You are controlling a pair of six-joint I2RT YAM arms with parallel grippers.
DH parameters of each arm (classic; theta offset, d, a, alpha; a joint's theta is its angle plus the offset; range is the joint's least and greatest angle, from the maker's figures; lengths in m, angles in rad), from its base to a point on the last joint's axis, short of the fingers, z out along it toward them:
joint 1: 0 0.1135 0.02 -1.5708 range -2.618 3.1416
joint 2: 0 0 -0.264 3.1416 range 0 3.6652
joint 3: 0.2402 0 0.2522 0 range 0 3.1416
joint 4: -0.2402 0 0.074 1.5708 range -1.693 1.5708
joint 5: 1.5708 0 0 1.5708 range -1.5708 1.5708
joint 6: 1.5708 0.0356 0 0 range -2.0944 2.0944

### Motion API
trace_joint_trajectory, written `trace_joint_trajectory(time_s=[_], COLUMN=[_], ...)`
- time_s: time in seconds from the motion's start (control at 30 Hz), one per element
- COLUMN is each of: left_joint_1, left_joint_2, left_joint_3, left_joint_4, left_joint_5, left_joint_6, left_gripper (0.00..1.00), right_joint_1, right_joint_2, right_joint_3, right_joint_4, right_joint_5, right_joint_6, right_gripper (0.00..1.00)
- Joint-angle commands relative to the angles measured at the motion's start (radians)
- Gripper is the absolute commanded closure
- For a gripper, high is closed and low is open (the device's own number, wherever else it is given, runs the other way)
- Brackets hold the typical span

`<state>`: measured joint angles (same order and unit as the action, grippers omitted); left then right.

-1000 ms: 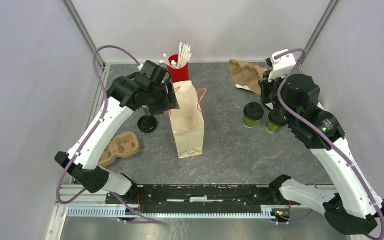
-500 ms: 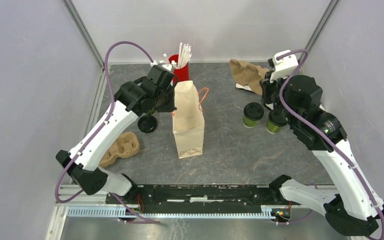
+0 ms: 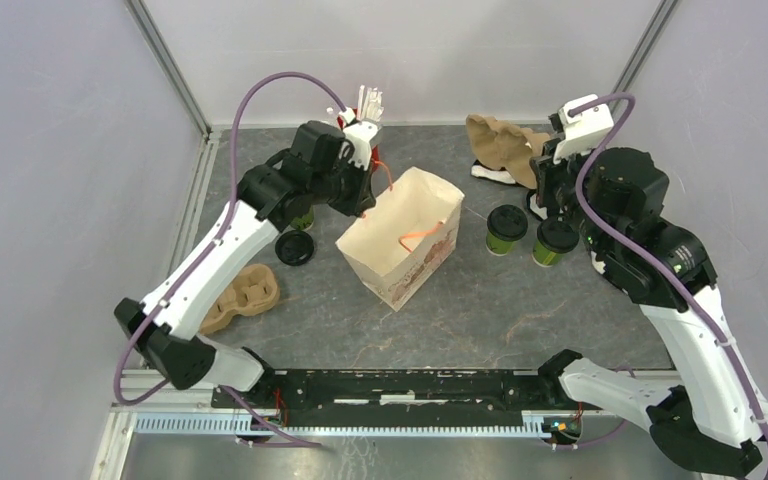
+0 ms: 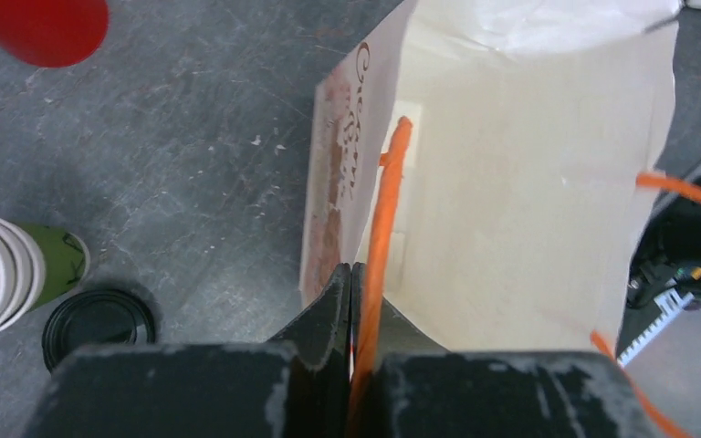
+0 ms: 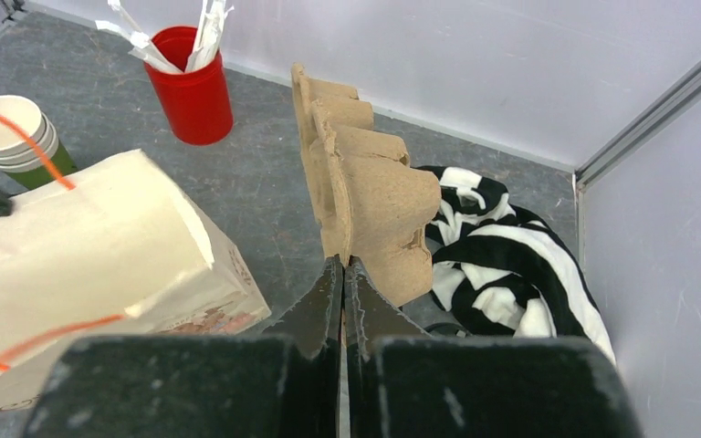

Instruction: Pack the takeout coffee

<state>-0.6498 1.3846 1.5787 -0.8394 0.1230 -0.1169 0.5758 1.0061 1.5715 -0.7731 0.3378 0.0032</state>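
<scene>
Two black-lidded green paper cups stand on the surface, right of the tan paper bag. They look light and crushable, best gripped mid-wall. Left end effector pinches the bag's orange handle; right end effector clamps a brown pulp carrier.

left gripper clamped, right gripper clamped

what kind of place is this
Probably a robot test cell, not a cafe: bare grey walls in a metal frame, with a paper bag, lidded green cups and a pulp cup carrier as props.
</scene>
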Motion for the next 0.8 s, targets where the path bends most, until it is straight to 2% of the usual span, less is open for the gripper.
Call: trace_joint_trajectory(time_s=[0.0, 0.03, 0.1, 0.13, 0.2, 0.27, 0.37, 0.43, 0.6, 0.67, 0.77], left_joint_1=[0.041, 0.042, 0.044, 0.043, 0.043, 0.042, 0.041, 0.042, 0.041, 0.04, 0.016], left_joint_2=[0.101, 0.124, 0.178, 0.201, 0.239, 0.245, 0.159, 0.052, -0.129, -0.126, -0.066], left_joint_3=[0.117, 0.176, 0.292, 0.355, 0.461, 0.52, 0.447, 0.324, 0.065, 0.025, 0.07], left_joint_4=[-0.071, -0.114, -0.219, -0.276, -0.389, -0.507, -0.623, -0.613, -0.47, -0.444, -0.511], left_joint_5=[-0.046, -0.085, -0.181, -0.198, -0.233, -0.247, -0.262, -0.22, -0.091, -0.067, -0.077], left_joint_6=[0.019, -0.013, -0.107, -0.157, -0.281, -0.421, -0.639, -0.802, -1.097, -1.16, -1.236], left_gripper=[0.85, 0.69, 0.27, 0.15, 0.03, 0.0, 0.0, 0.0, 0.0, 0.0, 0.0], right_joint_1=[0.002, 0.001, 0.002, 0.001, 0.002, 0.002, 0.002, 0.002, 0.002, 0.002, 0.002], right_joint_2=[0.007, 0.005, 0.003, 0.002, -0.004, -0.019, -0.076, -0.111, -0.127, -0.137, -0.143], right_joint_3=[0.071, 0.073, 0.072, 0.072, 0.059, 0.034, -0.064, -0.126, -0.118, -0.129, -0.122], right_joint_4=[-0.012, -0.014, -0.013, -0.013, -0.009, 0.002, 0.065, 0.107, 0.1, 0.106, 0.095], right_joint_5=[0.008, 0.006, -0.007, -0.012, -0.025, -0.039, -0.059, -0.058, -0.067, -0.075, -0.071], right_joint_6=[-0.013, -0.009, -0.005, -0.005, -0.005, -0.005, -0.005, -0.005, 0.04, 0.029, 0.019], right_gripper=[1.0, 1.0, 1.0, 1.0, 1.0, 1.0, 1.0, 1.0, 1.0, 1.0, 1.0])
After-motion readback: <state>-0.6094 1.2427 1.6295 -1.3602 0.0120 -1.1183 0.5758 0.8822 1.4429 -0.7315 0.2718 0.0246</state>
